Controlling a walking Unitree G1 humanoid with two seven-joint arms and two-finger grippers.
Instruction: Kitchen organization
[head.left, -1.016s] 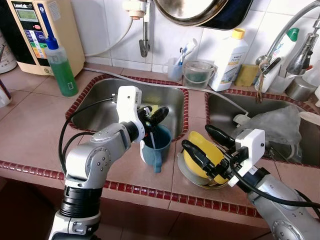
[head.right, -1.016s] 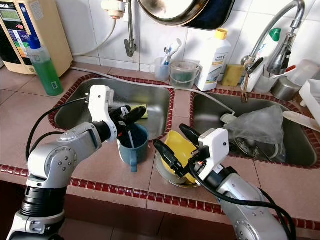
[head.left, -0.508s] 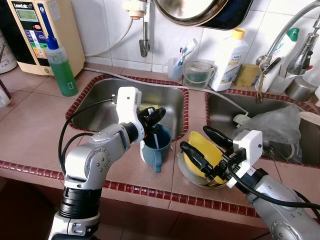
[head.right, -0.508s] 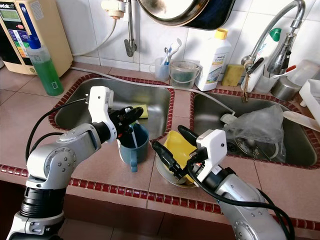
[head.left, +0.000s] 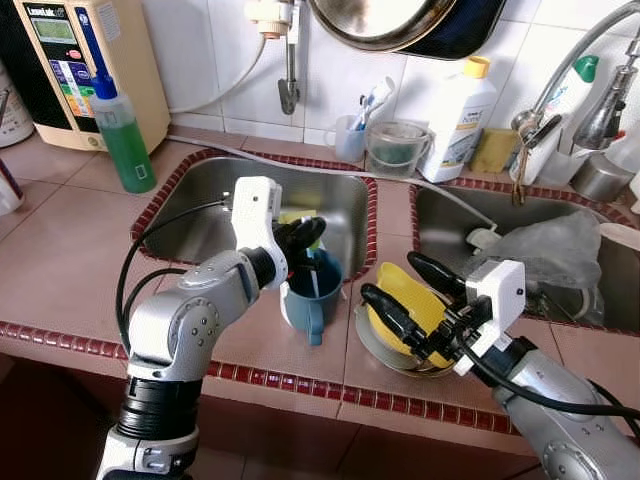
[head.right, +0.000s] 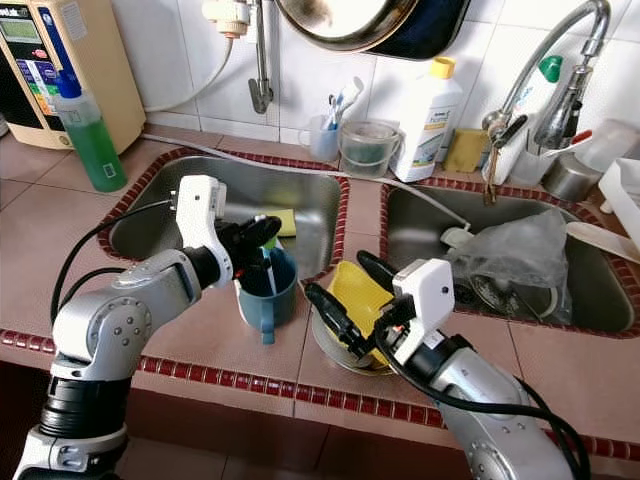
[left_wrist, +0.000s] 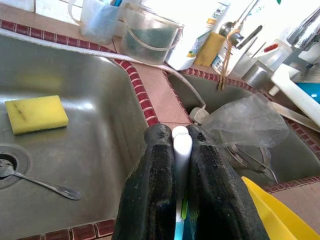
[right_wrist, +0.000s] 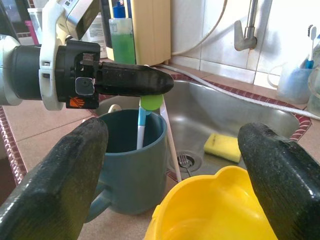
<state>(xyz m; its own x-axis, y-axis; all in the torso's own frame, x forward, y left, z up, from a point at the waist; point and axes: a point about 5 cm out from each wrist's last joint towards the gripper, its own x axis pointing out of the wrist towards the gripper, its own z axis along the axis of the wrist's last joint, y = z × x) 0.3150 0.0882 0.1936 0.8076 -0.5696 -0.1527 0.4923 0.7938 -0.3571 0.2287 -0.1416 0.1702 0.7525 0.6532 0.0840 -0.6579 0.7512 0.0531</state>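
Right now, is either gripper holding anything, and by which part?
The left gripper pinches the top ends of two toothbrushes, one standing in the blue mug and the other hanging outside it. The right gripper holds nothing, its fingers open around the yellow bowl.

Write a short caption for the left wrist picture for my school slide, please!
The left gripper pinches white toothbrush handles above the steel sink with a yellow sponge.

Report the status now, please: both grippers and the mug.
Left gripper shut on toothbrushes above blue mug. Right gripper open around yellow bowl. Nothing blocking.
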